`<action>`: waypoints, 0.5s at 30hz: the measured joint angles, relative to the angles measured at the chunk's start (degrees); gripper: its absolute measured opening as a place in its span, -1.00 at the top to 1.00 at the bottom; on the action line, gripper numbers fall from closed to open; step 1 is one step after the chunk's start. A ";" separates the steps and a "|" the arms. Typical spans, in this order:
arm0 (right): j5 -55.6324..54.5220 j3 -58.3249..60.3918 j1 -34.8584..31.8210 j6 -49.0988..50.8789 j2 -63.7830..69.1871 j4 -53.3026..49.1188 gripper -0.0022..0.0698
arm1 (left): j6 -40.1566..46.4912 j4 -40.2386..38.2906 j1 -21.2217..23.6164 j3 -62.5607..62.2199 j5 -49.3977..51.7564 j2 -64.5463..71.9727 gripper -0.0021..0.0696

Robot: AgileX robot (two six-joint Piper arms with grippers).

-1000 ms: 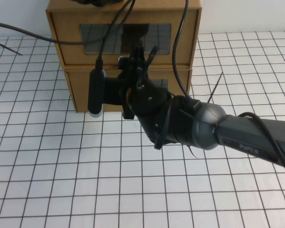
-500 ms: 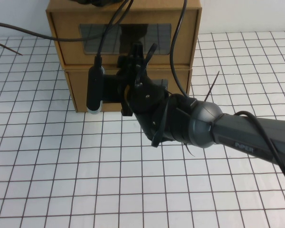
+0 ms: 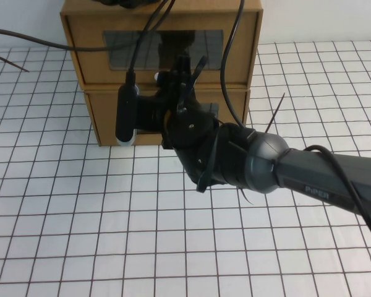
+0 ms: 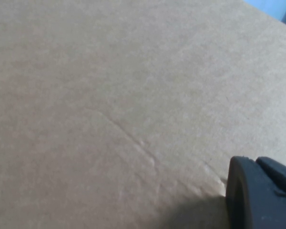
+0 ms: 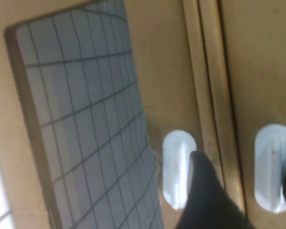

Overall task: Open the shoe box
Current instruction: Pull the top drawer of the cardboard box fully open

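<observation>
Two oval white pulls [image 5: 178,169] face right gripper [image 5: 245,164], jaws spread; left gripper [image 4: 260,195] near cardboard shoe box [image 4: 109,95].

The right gripper's [image 5: 244,160] black fingers [image 5: 205,195] stand apart at the brown cardboard shoe box [image 5: 157,57], one overlapping a white oval tab [image 5: 176,157] beside the glossy window [image 5: 81,119].

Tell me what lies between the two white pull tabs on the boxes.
Right wrist view: the seam between upper box and lower box, plus one finger of the open right gripper at the box fronts. Left gripper sits close over plain cardboard.
</observation>
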 joint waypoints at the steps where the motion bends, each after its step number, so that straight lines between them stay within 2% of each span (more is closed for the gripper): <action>1: 0.38 0.00 0.00 0.00 0.00 0.00 0.06 | 0.00 0.00 0.00 0.00 0.00 0.00 0.95; 15: -0.74 0.00 -0.98 1.54 0.05 0.10 0.06 | 0.00 0.00 0.00 -0.11 0.20 0.00 0.95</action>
